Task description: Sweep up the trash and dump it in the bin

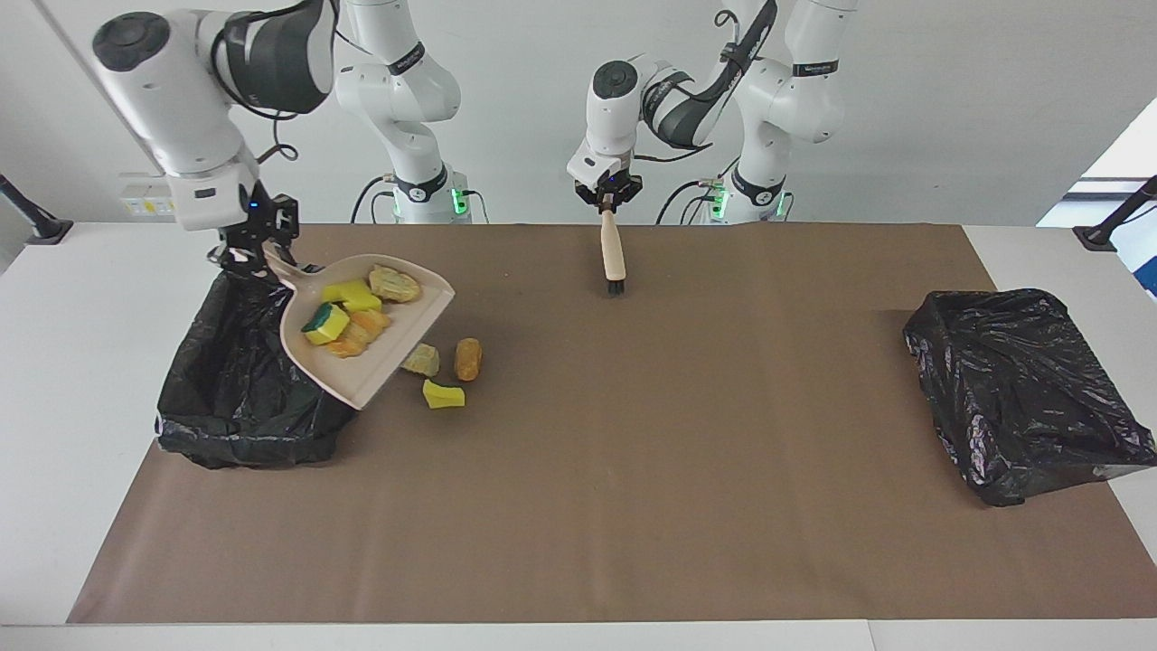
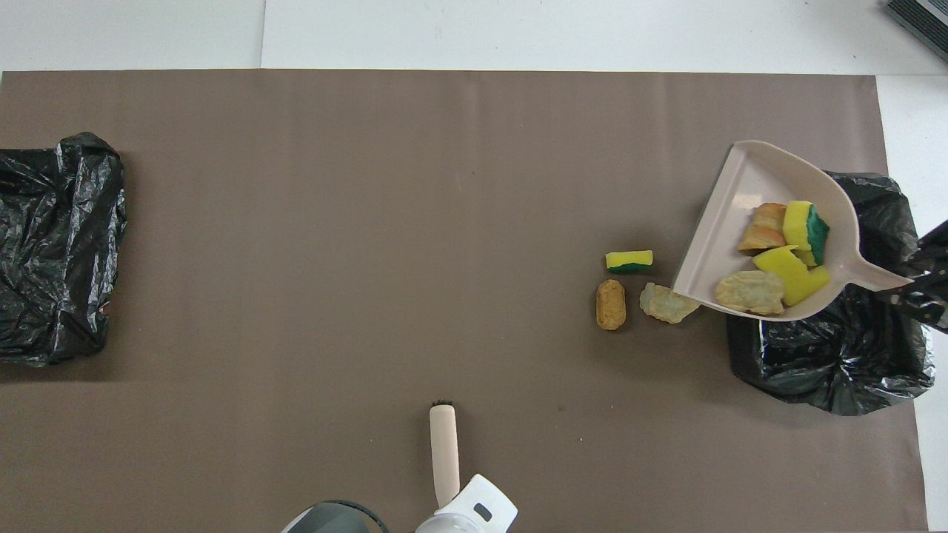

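Trash: four scraps point(image 1: 354, 312) ride in the pink dustpan point(image 1: 384, 380), raised and tilted over the black-lined bin point(image 1: 226, 416) at the right arm's end of the brown mat point(image 1: 633, 506). Three scraps point(image 1: 445, 372) lie on the mat just beside that bin.
Right gripper point(image 1: 246, 255): pinching the dustpan handle.
Left gripper point(image 1: 608, 194): clamped on the brush point(image 1: 614, 258), hanging over the mat's robot-side edge, waiting.
Second bin point(image 1: 1026, 389): at the left arm's end.
Risk: the pan's open lip overhangs the mat, so a wrong tilt could spill scraps outside the bin.
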Available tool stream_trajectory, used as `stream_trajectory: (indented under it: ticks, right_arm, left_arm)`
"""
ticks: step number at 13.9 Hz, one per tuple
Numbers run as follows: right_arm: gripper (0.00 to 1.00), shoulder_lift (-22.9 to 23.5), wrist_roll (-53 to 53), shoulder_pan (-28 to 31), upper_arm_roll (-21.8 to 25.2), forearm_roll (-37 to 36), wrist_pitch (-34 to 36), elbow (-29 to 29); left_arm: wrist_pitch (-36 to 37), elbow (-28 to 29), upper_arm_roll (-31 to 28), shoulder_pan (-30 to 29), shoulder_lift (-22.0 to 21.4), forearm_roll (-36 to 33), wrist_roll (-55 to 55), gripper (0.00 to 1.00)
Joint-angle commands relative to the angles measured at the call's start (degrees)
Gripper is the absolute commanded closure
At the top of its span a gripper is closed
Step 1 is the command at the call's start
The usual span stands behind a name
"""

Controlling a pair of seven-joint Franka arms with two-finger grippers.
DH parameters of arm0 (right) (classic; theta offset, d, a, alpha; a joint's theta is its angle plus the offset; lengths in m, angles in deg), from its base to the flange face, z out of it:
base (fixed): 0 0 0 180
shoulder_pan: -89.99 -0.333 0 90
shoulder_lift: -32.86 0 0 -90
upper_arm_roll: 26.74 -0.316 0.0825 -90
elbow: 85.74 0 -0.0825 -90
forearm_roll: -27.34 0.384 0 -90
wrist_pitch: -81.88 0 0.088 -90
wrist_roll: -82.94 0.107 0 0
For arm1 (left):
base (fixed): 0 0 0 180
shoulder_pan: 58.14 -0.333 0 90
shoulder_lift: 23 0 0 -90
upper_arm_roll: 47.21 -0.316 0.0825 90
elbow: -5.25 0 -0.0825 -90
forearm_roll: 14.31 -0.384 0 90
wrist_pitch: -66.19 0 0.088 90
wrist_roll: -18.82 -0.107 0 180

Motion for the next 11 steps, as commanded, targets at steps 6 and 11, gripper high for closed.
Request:
stream_trajectory:
  ticks: [6, 11]
  right_arm:
    - [1.00, 0.65, -16.71, 15.47, -0.62, -13.50, -10.47, -1.17]
    - [1.00, 4.78, -17.34, 16.37, -0.71, -24.12, -16.90, -1.35]
  left_arm:
    - [-1.33, 1.76, -1.04, 0.37, 0.53, 1.13, -5.33, 0.84]
    - [-0.45, 0.89, -1.21, -2.17, 1.67, 1.13, -9.92, 0.32]
